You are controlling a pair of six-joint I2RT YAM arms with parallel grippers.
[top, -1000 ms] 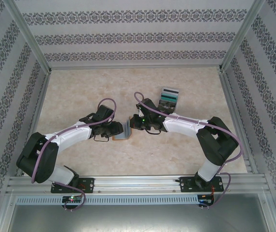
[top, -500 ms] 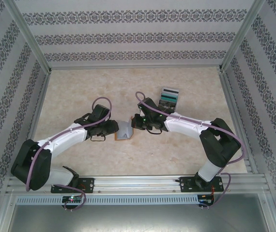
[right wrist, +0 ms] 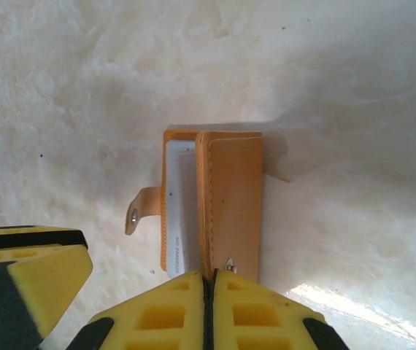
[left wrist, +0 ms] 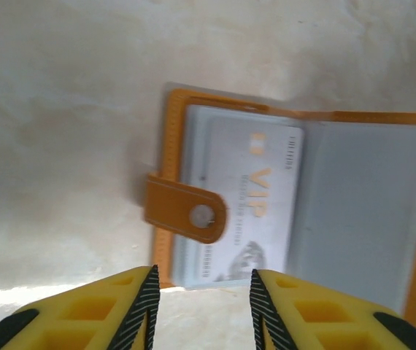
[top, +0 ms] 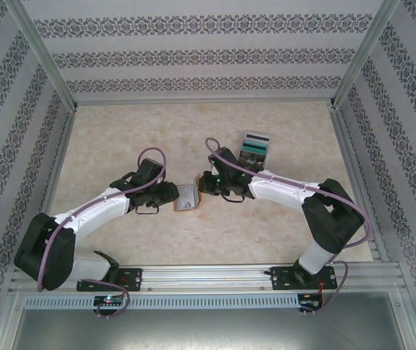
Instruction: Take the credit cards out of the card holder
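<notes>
1. Mid-table, between the two grippers: holder (top: 186,197), lying on the table (top: 120,131) and opened like a book.
2. Left gripper (left wrist: 202,292): jaws parted with nothing between them, poised just beside the holder's strap (left wrist: 186,211) edge.
3. Right gripper (right wrist: 209,281): jaws clenched on the edge of the holder's tan cover, which stands tilted up.
4. Card (left wrist: 248,197): grey, marked "VIP", seated in the strap-side inner pocket.
5. Box (top: 254,151): clear, behind the right gripper, apart from the holder.
</notes>
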